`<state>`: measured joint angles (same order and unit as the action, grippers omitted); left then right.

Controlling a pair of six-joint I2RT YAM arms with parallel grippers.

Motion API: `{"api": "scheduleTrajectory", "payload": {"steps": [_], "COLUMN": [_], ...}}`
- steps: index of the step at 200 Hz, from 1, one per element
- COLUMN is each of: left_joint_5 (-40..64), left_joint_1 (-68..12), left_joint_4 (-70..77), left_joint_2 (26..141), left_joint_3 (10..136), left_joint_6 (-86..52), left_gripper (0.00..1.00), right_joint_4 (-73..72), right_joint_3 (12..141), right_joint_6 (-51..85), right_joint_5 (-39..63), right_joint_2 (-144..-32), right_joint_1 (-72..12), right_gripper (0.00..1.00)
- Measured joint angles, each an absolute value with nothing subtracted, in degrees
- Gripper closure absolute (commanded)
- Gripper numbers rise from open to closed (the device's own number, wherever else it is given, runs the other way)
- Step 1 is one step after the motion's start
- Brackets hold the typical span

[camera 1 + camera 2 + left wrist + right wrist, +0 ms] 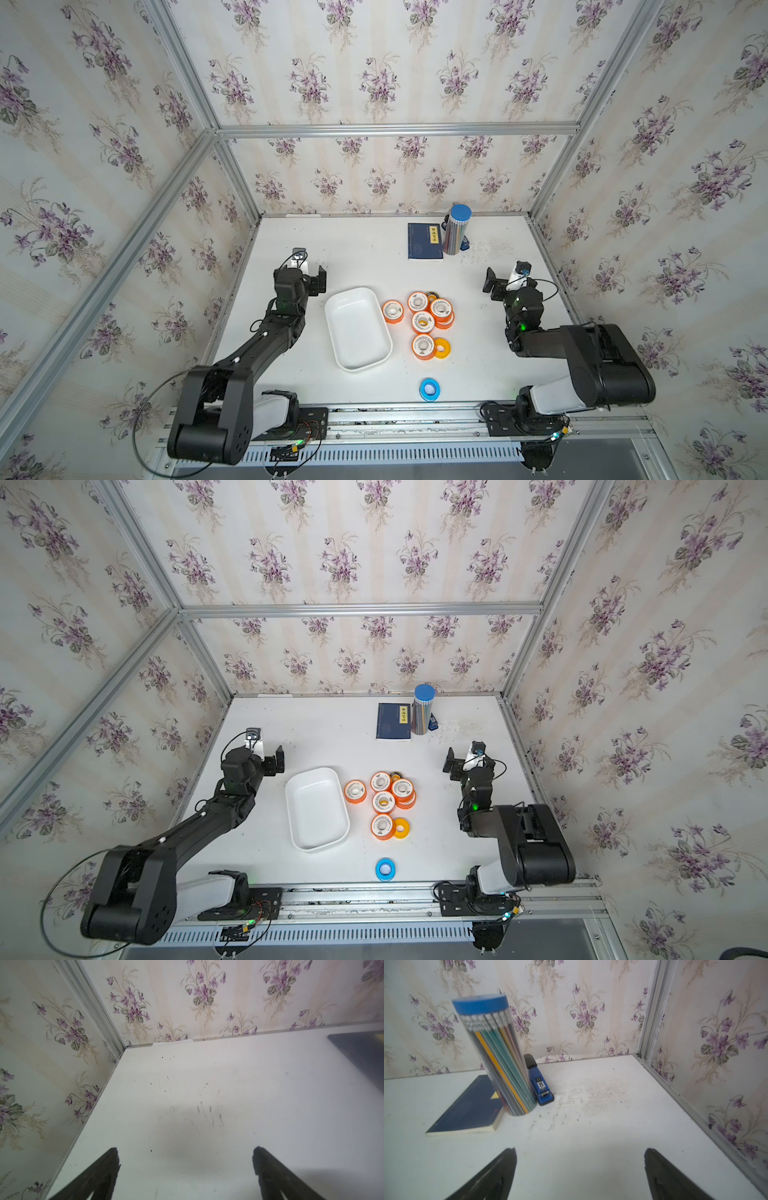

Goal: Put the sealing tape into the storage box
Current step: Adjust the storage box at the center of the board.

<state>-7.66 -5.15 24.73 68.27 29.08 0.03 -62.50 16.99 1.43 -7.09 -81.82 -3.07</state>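
Below and left of frame centre in both top views, the storage box [356, 332] lies on the white bench [353, 253], its long axis running upper left to lower right. The sealing tape [423, 322] lies flat, holes up, clustered just right of the box, with a blue spool [429, 389] lower down. Floral-papered walls enclose the bench. Both arms are bent at the elbow, with the left tool [186, 1157] and right tool [580, 1157] spread wide, holding nothing.

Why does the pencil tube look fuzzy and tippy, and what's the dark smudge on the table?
In the right wrist view the pencil tube is soft-edged and seems to lean, probably the wide lens bending it. In the left wrist view the dark smudge is a blurry shadow on the table ahead of the open left pincer.
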Motion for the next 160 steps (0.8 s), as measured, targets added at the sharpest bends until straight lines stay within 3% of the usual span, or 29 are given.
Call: {"api": "scheduleTrajectory", "payload": {"steps": [21,46,74,143,160], "left_joint_5": [-6.3,-3.4,4.3,12.1,11.9], "left_joint_1": [-5.1,-5.1,-5.1,-8.2,-12.2], "left_joint_4": [17.7,7.0,-7.6,-35.9,-38.4], "left_joint_2": [59.2,51.2,46.8,39.0,39.1], "left_joint_3": [30.0,33.2,38.2,33.5,31.3], "left_joint_6": [-4.9,-15.2,-23.1,-32.8,-34.7], "left_gripper": [0.0,0.0,0.0,0.01,0.06], "right_joint_4": [-53.7,-46.3,-32.4,-11.4,-9.5], "right_joint_3": [21.6,20.6,19.9,19.0,19.4], "right_joint_6": [4.6,17.5,28.3,35.9,36.0], "right_joint_5": [-8.4,-11.9,-11.7,-9.8,-9.5], "right_joint_2": [-70.2,-57.9,-49.7,-44.8,-45.6], "right_joint_1": [-3.3,-3.1,-2.2,-2.3,-2.3], "right_gripper": [0.0,0.0,0.12,0.19,0.19]}}
